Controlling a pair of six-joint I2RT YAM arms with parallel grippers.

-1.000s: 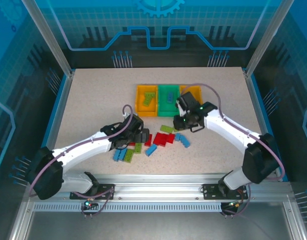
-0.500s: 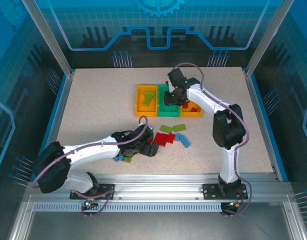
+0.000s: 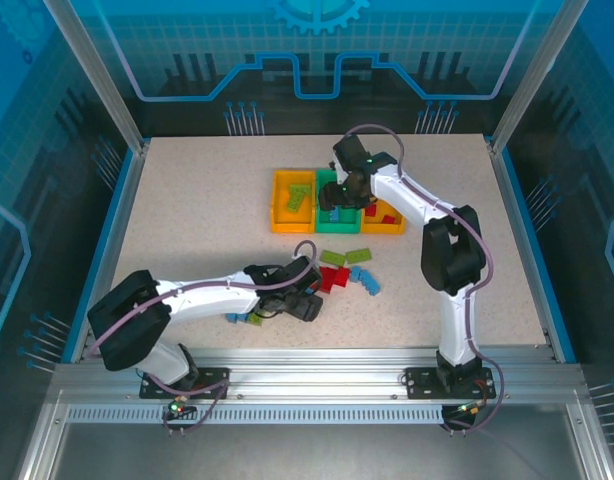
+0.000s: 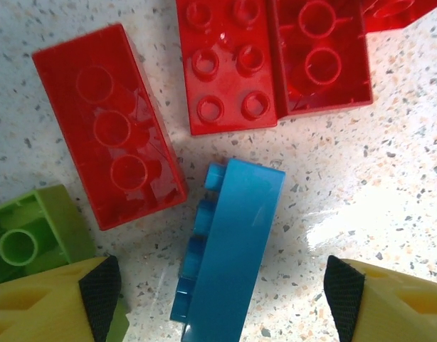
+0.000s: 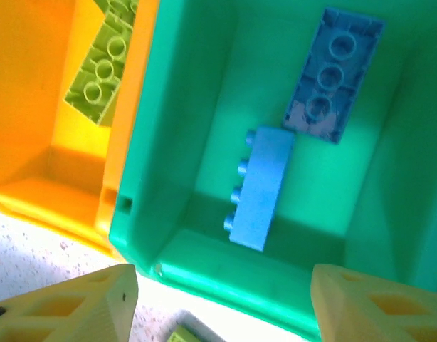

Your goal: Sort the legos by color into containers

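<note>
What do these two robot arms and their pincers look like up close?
The left arm and right arm are white tubes with black joints, and a looping greyish-purple cable trails along each. The left pincer and right pincer have chunky yellow fingers. The left's carry black pads.

Between the yellow, black-padded fingers [image 4: 33,310] of your left gripper [image 4: 220,296] you have a light blue brick [image 4: 233,242] on the pale table [image 4: 418,107], speckled grey and brown. Red bricks [image 4: 108,135] lie ahead of it, and a lime green brick [image 4: 33,239] sits by the left finger. Below your yellow-fingered right gripper [image 5: 222,285], the green bin [image 5: 183,107] holds two blue bricks [image 5: 336,75], and the yellow-orange bin [image 5: 33,107] to its left holds lime green bricks [image 5: 104,71].
</note>
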